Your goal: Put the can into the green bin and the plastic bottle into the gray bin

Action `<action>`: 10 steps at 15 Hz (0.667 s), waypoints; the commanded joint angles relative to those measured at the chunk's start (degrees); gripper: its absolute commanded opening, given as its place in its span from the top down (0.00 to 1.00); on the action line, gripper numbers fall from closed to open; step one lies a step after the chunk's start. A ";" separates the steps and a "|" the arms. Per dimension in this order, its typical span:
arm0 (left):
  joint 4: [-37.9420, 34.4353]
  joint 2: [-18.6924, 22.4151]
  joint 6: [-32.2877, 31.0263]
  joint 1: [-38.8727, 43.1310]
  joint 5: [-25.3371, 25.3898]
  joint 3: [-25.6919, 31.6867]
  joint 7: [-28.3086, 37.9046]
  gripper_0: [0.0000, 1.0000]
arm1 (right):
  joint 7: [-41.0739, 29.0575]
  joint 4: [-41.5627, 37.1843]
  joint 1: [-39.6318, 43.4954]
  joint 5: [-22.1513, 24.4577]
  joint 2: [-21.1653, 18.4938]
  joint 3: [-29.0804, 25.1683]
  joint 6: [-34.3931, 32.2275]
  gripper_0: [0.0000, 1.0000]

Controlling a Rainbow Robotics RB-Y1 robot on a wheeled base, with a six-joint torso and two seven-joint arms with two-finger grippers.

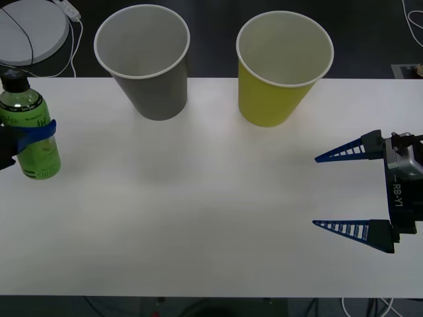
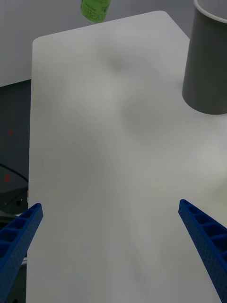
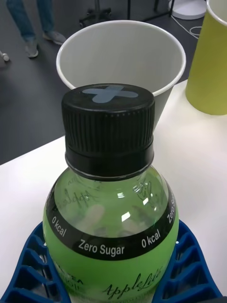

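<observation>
My left gripper (image 1: 33, 135) is shut on the plastic bottle (image 1: 30, 132), a bright green bottle with a black cap, at the table's far left edge. Its blue fingers (image 3: 33, 265) wrap the bottle (image 3: 111, 213) below the shoulder. The upright bottle hangs well above the table. The gray bin (image 1: 152, 86) stands at the back left-centre, with the green bin (image 1: 271, 99) to its right. Both are upright and look empty. My right gripper (image 1: 316, 191) hovers open over the table's right side, holding nothing. The can is out of view.
The white table (image 1: 198, 198) spreads bare between the two arms and in front of the bins. A white round object (image 1: 30, 30) with a cable lies beyond the table's back left corner. From the right wrist, the gray bin (image 2: 208, 71) and the far-off bottle (image 2: 94, 9) show.
</observation>
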 commanded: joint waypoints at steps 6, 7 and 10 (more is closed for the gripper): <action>6.82 6.38 -8.76 -10.37 6.83 0.20 2.15 1.00 | 0.00 0.00 0.00 0.00 0.00 0.00 0.00 0.00; 8.05 7.88 -9.12 -11.34 8.85 0.11 2.15 1.00 | 0.00 0.00 0.00 0.00 0.00 0.00 0.00 0.00; 11.22 11.57 -17.38 -17.58 11.32 -0.07 2.15 1.00 | 0.00 0.00 0.00 0.00 0.00 0.00 0.00 0.00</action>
